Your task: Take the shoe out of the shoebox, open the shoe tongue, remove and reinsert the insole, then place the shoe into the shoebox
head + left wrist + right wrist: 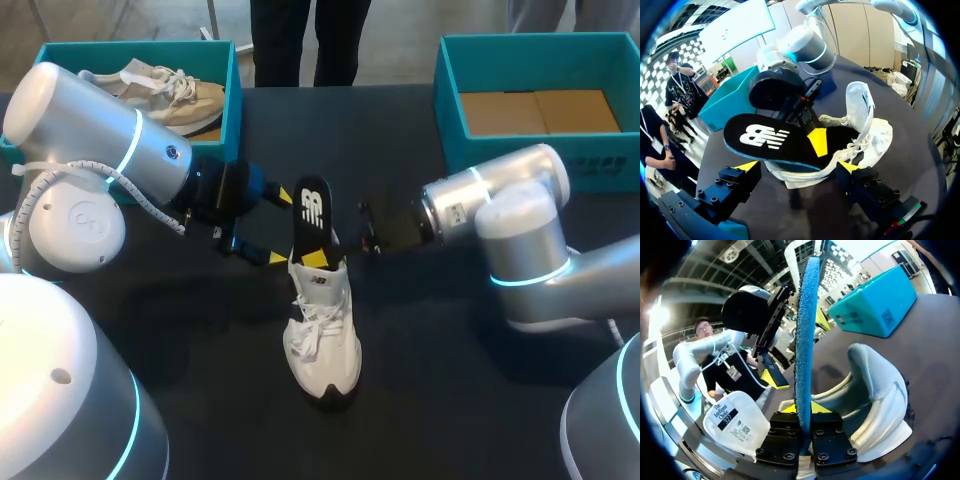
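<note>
- The white sneaker (322,335) stands upright on the black table (450,400) at the middle, its toe pointing to 6 o'clock and its heel to 12 o'clock, outside both boxes.
- Its tongue (860,105) is pulled up and back toward the toe, over the loose laces (312,325).
- The black insole (312,215) stands half out of the sneaker's opening. Its free end rises toward 12 o'clock and its blue underside faces down and toward the heel side.
- The right gripper (801,410) comes in from 3 o'clock of the sneaker. Its fingers are clenched on the insole just above the opening, one on each face.
- The left gripper (797,166) sits at 9 o'clock of the heel with its fingers spread wide. Both tips are at 9 o'clock of the insole, beside it, gripping nothing.
- A teal shoebox (235,95) at 10 o'clock of the sneaker holds a beige sneaker (175,95).
- A second teal shoebox (450,95) at 2 o'clock has brown cardboard (535,110) on its floor.
</note>
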